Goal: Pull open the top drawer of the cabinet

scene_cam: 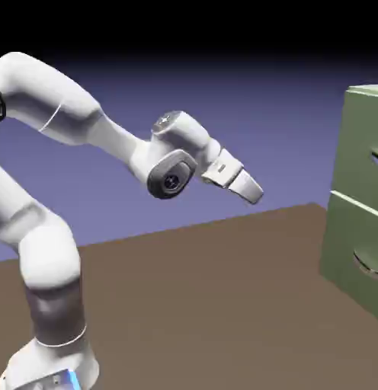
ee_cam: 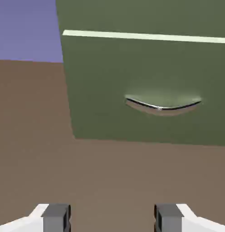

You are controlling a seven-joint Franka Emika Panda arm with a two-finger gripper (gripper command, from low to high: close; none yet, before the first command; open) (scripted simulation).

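The cabinet (scene_cam: 358,198) stands on the table (scene_cam: 222,305), well apart from the fingers (ee_cam: 56,216), at the exterior view's right.

A brown table (scene_cam: 222,289) filled the lower part of the exterior view, its surface flat and evenly coloured. Behind the table rose a plain blue-violet backdrop (scene_cam: 283,129), which darkened to near black at the top, far above the table. In the hand view the same brown table (ee_cam: 37,136) spread across the lower half, and a patch of the backdrop (ee_cam: 23,27) showed above the table's far edge at the upper left.
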